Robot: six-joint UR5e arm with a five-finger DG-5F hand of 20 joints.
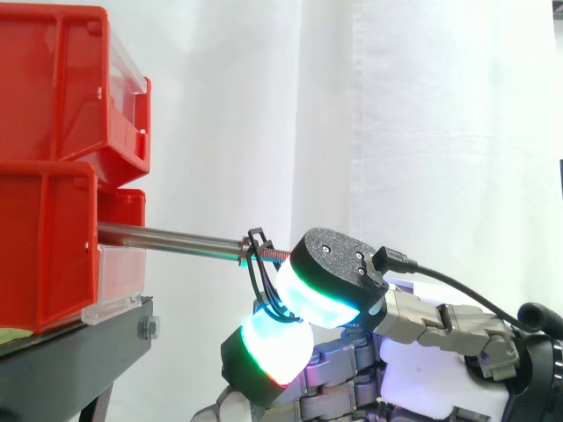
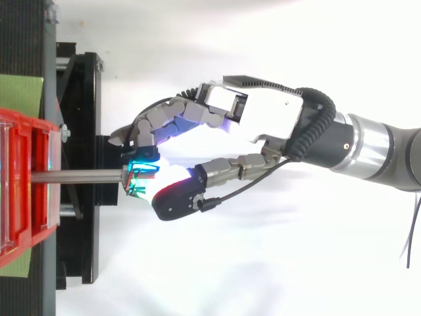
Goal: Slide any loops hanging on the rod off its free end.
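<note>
A steel rod sticks out to the right from the lower red bin; its free end is threaded. A thin black loop hangs on the rod just before that tip and droops below it. My hand comes in from the right, and two glowing fingertips close on the loop's lower part right under the rod's end. From above, the hand has its curled fingers meeting at the rod's tip, where the loop lies between the pads.
Two red bins are stacked on a black stand at the left. Seen from above, the stand juts toward the hand, with a green mat behind it. White curtain lies beyond the rod's free end.
</note>
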